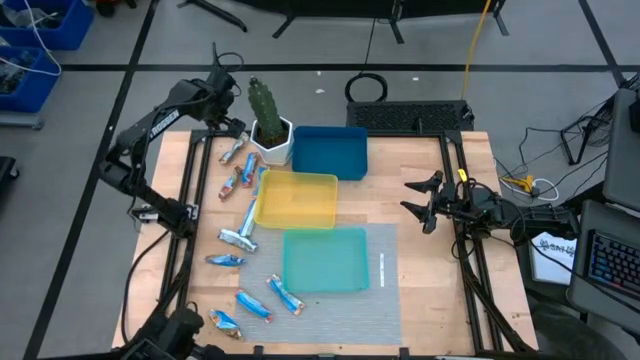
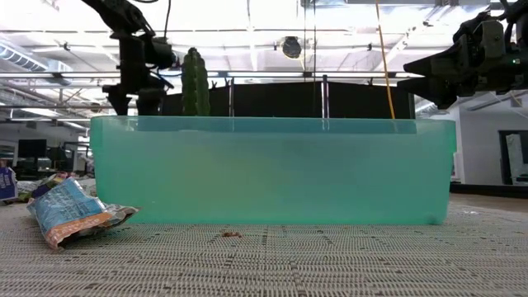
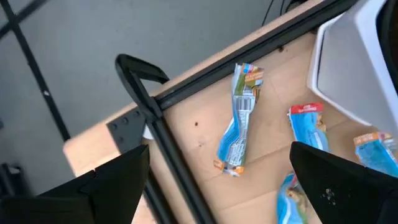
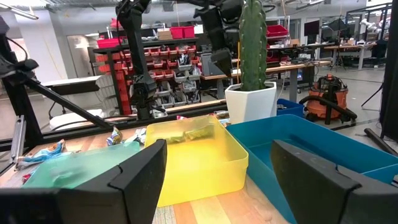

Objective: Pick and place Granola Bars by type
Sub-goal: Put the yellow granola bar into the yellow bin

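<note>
Several Granola Bars (image 1: 247, 214) loose on worktop (image 1: 420, 210) | left hand (image 3: 217, 186) wide, empty, over a bar (image 3: 239, 118) lengthwise between fingers | right hand (image 1: 418, 204) wide, empty, faces trays.

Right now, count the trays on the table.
3: blue tray beside the cactus pot, yellow tray at the middle, teal tray on the grey mat. None looks hidden.

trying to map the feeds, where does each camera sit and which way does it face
high: overhead, straight down on the table; both arms show.
low: table height, facing the teal tray; arms above.
left wrist: past the open left pincer, down at granola bars.
right wrist: past the open right pincer, across the yellow tray.
Shared: cactus in right wrist and high.
</note>
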